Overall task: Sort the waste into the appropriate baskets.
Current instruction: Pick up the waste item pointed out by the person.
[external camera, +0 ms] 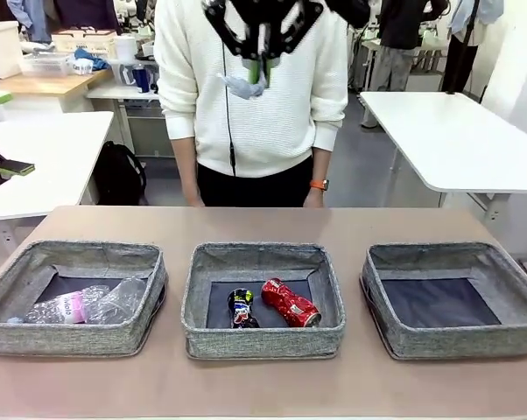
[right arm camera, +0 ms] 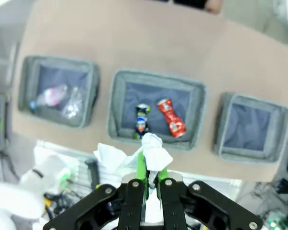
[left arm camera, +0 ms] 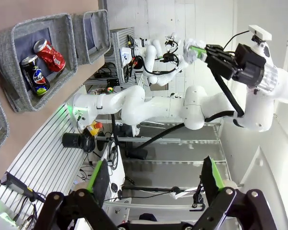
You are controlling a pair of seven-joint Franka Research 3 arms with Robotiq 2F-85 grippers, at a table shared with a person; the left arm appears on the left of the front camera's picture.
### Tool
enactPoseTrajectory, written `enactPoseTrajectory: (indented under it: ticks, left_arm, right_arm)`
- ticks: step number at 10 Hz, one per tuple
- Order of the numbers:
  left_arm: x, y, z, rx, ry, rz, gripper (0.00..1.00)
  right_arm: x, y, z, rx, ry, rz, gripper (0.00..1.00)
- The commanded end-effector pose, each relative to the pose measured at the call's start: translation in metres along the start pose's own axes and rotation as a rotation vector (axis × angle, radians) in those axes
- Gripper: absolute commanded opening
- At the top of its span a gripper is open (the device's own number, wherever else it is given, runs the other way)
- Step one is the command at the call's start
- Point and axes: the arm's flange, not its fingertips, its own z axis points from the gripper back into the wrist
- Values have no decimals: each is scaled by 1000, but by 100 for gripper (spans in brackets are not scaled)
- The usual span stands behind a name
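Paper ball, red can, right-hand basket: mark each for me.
paper ball [right arm camera: 153, 149], right wrist view, on its crumpled top above the pads.
red can [external camera: 290, 303], front view, middle of its crushed body.
right-hand basket [external camera: 456, 337], front view, on its near woven wall.

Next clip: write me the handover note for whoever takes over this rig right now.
Right hand: shut on the crumpled white paper ball, held high above the table.
Left hand: open, holding nothing.
Done: bottle and plastic cup lie in the left basket; crushed dark can and crushed red can in the middle basket.
Left: the paper, probably for the right basket, which holds nothing yet.
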Motion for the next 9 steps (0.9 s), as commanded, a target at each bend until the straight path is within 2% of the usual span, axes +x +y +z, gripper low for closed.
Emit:
enactPoseTrajectory:
  ticks: [1, 2, 3, 9]
  left_arm:
    - [-2, 1, 2, 4, 13, -19, 100]
    - [-2, 1, 2, 4, 13, -19, 100]
    - [-2, 1, 2, 4, 13, -19, 100]
    - [-2, 1, 2, 4, 13, -19, 100]
  right_arm:
    - [11, -6, 9, 7, 25, 32, 9]
    - [12, -12, 8, -35, 1, 0, 9]
    - [3, 3, 2, 11, 12, 22, 9]
    - [3, 3, 2, 11, 12, 22, 9]
